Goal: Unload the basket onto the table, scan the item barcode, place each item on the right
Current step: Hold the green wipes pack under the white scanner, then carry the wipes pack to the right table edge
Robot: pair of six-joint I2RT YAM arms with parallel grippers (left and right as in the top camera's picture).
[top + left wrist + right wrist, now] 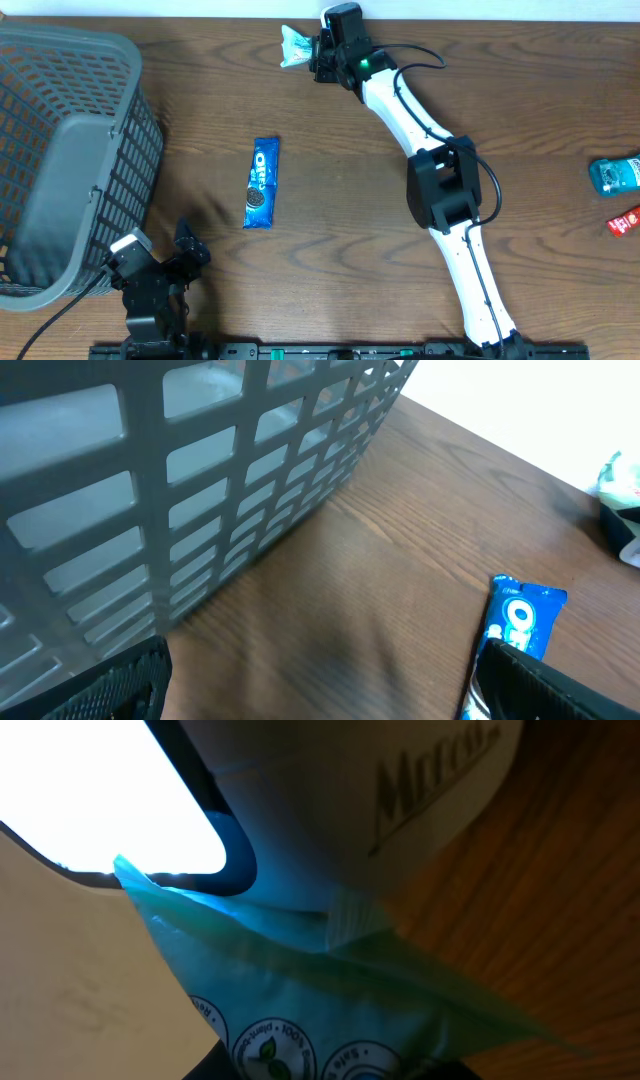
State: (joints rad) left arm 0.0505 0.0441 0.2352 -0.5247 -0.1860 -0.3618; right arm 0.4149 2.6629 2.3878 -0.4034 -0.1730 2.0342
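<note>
My right gripper (316, 52) is stretched to the table's far edge and is shut on a teal and white packet (296, 45). In the right wrist view that packet (330, 1010) fills the bottom of the frame, its printed round seals facing the camera. It sits right under a white scanner body (330, 810) with dark lettering. No barcode shows. My left gripper (160, 252) is held raised at the front left, open and empty, its black fingers (110, 690) spread wide over bare wood. A blue Oreo pack (262, 182) lies flat mid-table and shows beside the left gripper's right finger (520, 622).
A large grey plastic basket (70, 160) stands at the left, its lattice wall (200, 490) close to the left gripper. A teal bottle (615, 175) and a red item (625, 220) lie at the right edge.
</note>
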